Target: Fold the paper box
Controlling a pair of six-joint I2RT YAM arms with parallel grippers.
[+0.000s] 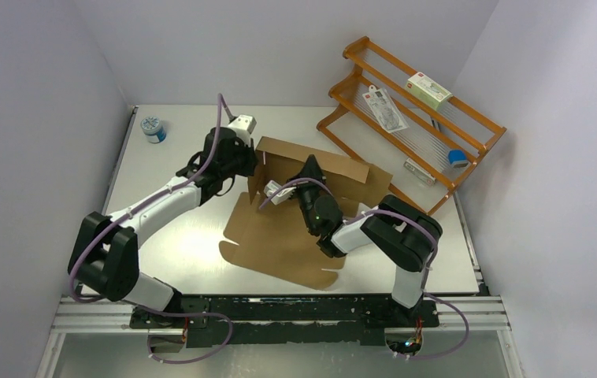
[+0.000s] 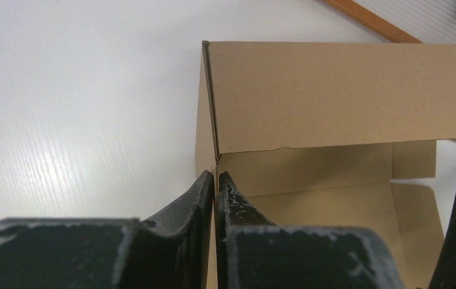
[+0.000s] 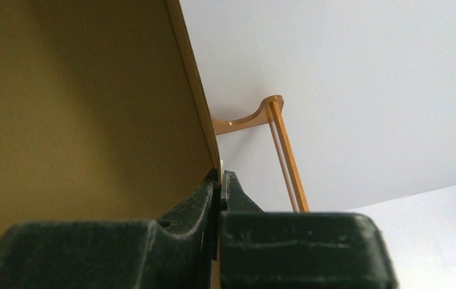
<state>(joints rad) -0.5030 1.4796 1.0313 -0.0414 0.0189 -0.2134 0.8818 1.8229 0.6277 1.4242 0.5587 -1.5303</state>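
The paper box (image 1: 287,236) sits mid-counter (image 1: 177,244) with its back wall raised, the left claw (image 2: 215,180) pinched on a corner flap and the right claw (image 3: 220,177) seemingly nipping the wall's edge, so mismatched pulls could tear, crease or lose the thin cardboard.

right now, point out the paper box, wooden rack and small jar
paper box (image 1: 287,236): top external view, flat base panel
wooden rack (image 1: 476,115): top external view, top rail
small jar (image 1: 153,126): top external view, lid
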